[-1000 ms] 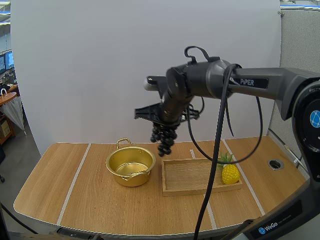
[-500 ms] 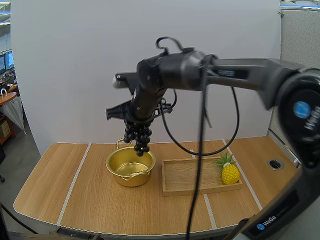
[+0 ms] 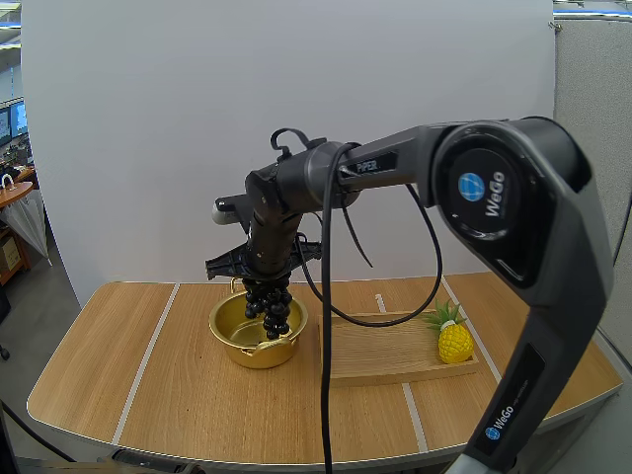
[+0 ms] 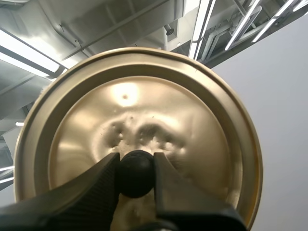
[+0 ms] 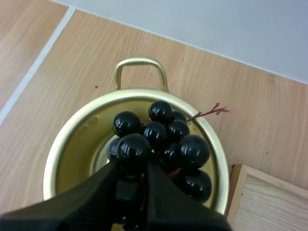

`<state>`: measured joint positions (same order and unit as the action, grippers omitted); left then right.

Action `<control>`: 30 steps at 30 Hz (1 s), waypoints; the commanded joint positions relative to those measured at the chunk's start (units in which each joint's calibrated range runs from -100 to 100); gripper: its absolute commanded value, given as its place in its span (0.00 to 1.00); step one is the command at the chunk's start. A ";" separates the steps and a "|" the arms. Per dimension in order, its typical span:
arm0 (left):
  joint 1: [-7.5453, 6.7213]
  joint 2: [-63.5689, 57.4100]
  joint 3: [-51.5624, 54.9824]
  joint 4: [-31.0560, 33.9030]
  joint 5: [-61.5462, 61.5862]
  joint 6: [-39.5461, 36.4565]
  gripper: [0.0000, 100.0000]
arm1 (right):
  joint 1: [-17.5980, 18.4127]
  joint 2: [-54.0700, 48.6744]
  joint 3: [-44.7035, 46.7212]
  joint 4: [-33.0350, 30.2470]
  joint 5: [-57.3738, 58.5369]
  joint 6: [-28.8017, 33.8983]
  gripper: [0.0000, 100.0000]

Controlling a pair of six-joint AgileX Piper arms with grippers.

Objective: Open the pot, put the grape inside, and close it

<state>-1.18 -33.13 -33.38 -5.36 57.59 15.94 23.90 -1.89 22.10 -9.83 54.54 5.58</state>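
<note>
So the gold pot (image 3: 252,355) sits open on the table (image 3: 148,395), left of the wooden tray (image 3: 385,348). The only thing in the tray is a little pineapple (image 3: 454,342) at its right end. Nothing is lying on the pot's floor that I can see. The dark grapes (image 5: 161,142) hang right over the opening, and from the high view the lowest ones dip past the rim. The right gripper (image 5: 133,168) has its fingers nearly together, pinching the top of the bunch. The lid (image 4: 139,110) is off the pot, in the left gripper (image 4: 136,166), which is clamped narrow on the lid's black knob (image 4: 136,174).
</note>
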 commanded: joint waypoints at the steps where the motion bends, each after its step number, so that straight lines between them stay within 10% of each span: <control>1: -0.10 -0.30 -0.34 0.18 -2.57 -0.58 0.00 | 0.01 0.71 -0.54 -0.32 -2.42 -0.34 0.00; 30: -0.10 -0.30 -0.34 0.18 -2.57 -0.58 0.00 | 2.27 9.15 -0.41 0.17 -3.56 -0.55 0.00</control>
<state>-1.18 -33.13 -33.38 -5.36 57.59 15.83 26.20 7.46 21.69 -9.48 50.46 5.49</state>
